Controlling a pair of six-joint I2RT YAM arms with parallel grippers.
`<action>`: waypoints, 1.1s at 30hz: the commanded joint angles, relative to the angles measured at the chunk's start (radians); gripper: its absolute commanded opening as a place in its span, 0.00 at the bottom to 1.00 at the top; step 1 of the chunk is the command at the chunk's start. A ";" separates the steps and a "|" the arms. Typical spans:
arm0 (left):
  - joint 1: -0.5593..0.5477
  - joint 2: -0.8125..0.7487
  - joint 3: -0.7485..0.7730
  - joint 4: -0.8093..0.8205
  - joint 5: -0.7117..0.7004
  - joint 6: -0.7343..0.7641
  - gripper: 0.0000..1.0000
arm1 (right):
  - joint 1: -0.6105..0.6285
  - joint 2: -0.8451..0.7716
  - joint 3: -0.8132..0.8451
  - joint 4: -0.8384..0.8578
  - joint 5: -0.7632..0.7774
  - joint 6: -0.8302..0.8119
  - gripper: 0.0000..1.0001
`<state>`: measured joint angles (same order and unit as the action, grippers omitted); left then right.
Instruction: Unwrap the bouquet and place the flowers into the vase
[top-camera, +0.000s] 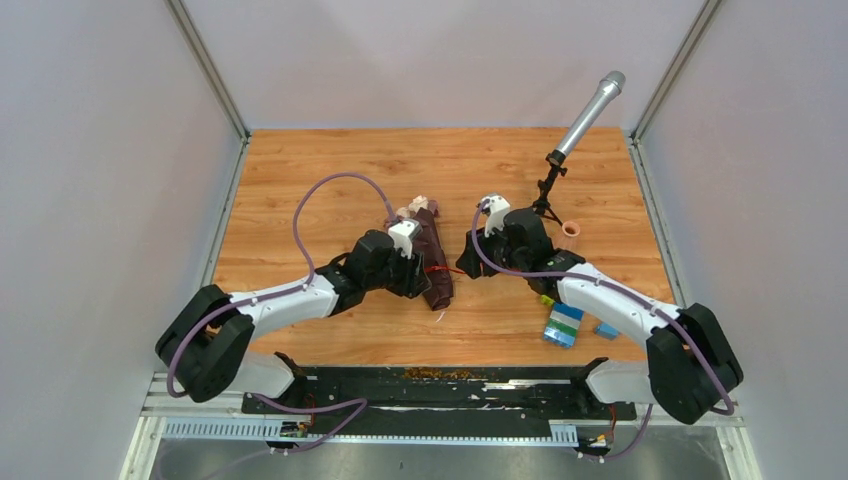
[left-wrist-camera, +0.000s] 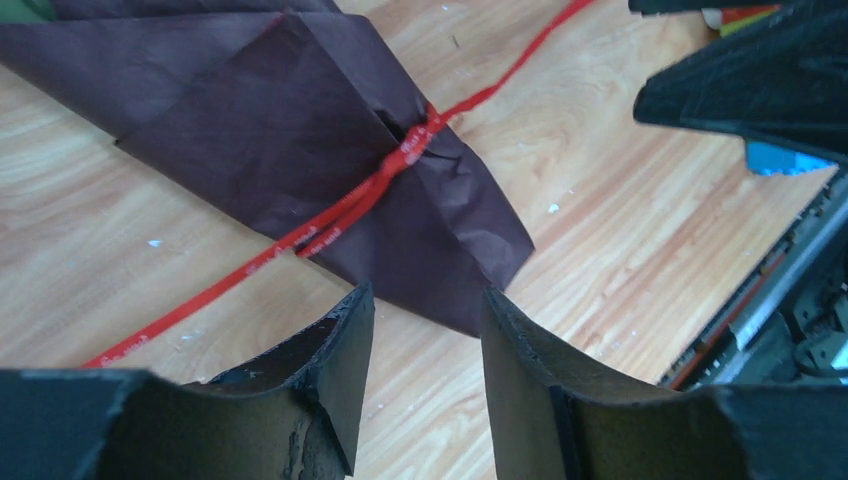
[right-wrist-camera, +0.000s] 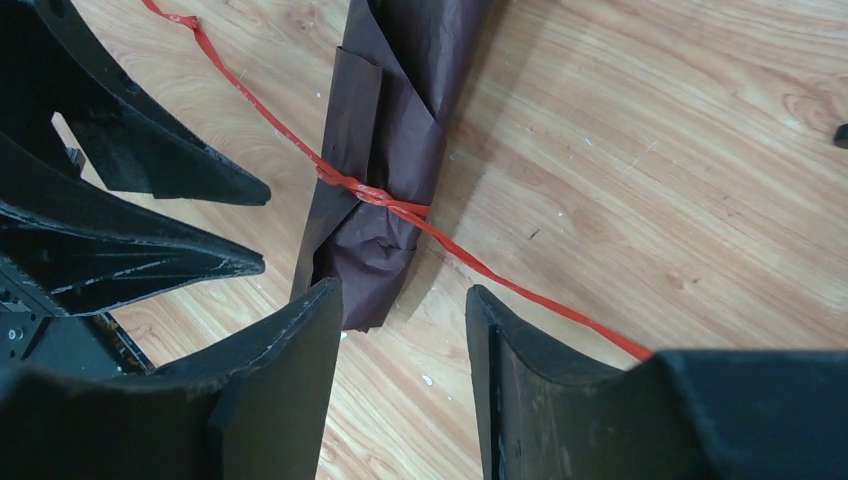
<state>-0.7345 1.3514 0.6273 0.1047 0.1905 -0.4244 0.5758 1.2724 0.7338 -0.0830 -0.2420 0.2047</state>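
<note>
Bouquet (top-camera: 432, 262) lies tied on the table (top-camera: 300, 170), between the arms. Left gripper (left-wrist-camera: 425, 300) and right gripper (right-wrist-camera: 405, 295) are part-open and empty at its narrow end. Risk: a pinch catches paper rather than the red ribbon (left-wrist-camera: 380, 185), dragging the bundle and tightening the knot.

Background items: mic, bricks, crumbs, enclosure.
Wood-grain table (top-camera: 330, 170) boxed in by pale walls (top-camera: 100, 150) on the left, back and right, with metal posts at the back corners. Silver microphone (top-camera: 590, 115) on a small black tripod (top-camera: 546, 198) stands at the far right and is tilted up and to the right. Toy-brick stack (top-camera: 564, 325) with blue, green and white layers sits near the right front of the table, and a single light-blue brick (top-camera: 606, 330) lies just beside it on the right. Brown crumbs (top-camera: 440, 373) are scattered on the black base plate (top-camera: 400, 388) along the near edge. An aluminium rail (top-camera: 400, 432) runs in front of that.
</note>
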 joint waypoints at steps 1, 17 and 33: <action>-0.005 0.031 0.040 0.099 -0.101 0.007 0.50 | 0.010 0.037 0.037 0.110 -0.009 0.025 0.49; -0.006 0.134 0.079 0.149 -0.134 0.035 0.41 | 0.011 0.104 0.047 0.138 -0.030 0.040 0.42; -0.005 0.187 0.085 0.174 -0.123 0.050 0.20 | 0.012 0.135 0.058 0.144 -0.049 0.045 0.39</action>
<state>-0.7376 1.5379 0.6842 0.2260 0.0761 -0.3935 0.5819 1.4010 0.7479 0.0132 -0.2718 0.2352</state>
